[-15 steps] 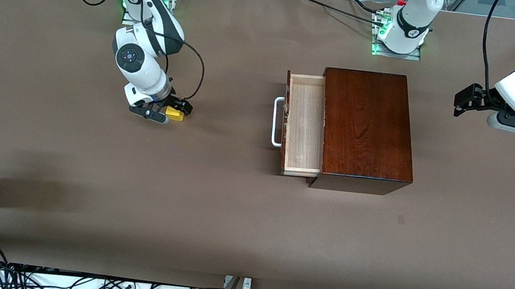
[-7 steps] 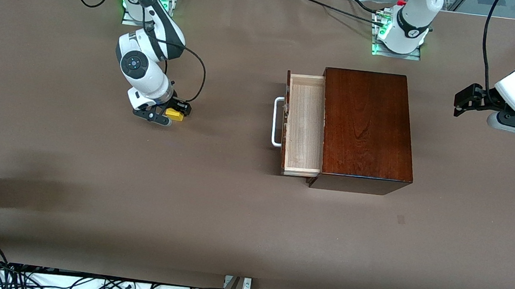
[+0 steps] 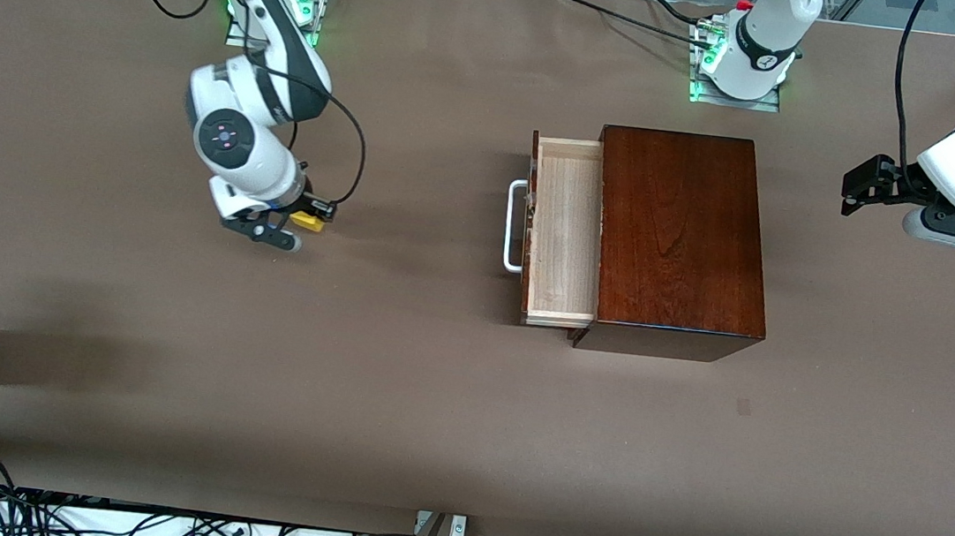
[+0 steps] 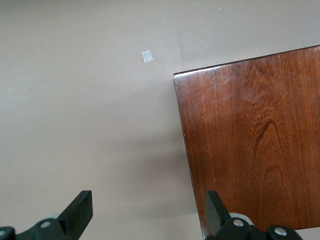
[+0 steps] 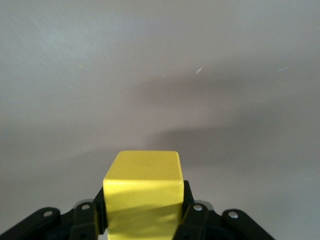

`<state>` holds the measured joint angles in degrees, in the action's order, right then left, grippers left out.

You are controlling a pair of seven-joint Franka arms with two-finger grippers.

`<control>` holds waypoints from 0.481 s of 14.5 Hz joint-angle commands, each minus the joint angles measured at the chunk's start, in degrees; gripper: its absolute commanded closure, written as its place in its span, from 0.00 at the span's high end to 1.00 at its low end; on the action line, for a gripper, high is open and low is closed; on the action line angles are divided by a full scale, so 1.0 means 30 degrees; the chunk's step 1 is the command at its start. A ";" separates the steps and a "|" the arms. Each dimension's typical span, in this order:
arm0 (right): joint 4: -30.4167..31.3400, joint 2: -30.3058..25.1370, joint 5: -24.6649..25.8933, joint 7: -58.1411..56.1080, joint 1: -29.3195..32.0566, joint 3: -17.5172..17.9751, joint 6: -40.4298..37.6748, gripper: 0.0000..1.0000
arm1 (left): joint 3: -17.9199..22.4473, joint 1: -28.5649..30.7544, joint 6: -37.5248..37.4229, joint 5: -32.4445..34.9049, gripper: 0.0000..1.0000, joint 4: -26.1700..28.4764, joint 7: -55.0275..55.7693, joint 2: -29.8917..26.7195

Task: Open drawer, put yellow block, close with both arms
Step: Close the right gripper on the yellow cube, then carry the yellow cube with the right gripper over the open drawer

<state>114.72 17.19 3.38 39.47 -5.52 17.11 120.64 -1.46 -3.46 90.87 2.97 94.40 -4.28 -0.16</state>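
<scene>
Meanwhile, drawer (image 3: 567, 233) open, yellow block (image 5: 143, 192) in right claw (image 3: 297, 227).

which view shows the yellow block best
The right wrist view: the yellow block is at its bottom centre, clamped between the right gripper's fingers. The front view shows it small and partly covered. The left wrist view lacks it.

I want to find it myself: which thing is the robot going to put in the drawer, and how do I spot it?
Start at the big dark wooden box with its pale drawer pulled open. Look along the brown table toward the right arm's end, to the right gripper. Pinched between its fingers is the yellow block, a small plain cube and the only bright yellow thing there.
</scene>
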 commanded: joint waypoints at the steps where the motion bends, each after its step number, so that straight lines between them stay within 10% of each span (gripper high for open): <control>1: -0.4886 -0.0106 -0.0421 0.1077 -0.0005 0.0272 -0.5742 0.00 | 0.0018 0.0128 -0.0408 -0.0550 1.00 -0.0324 -0.0360 -0.0065; 7: -0.9908 0.0128 -0.3148 1.0350 -0.3132 0.0273 -0.9393 0.00 | 0.0047 0.0128 -0.0408 -0.0550 1.00 -0.0324 -0.0360 -0.0065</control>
<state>88.94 15.42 -4.82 59.64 -10.30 18.05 94.01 -1.46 -3.45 90.84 2.97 94.40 -4.28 -0.16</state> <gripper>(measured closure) 0.445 0.000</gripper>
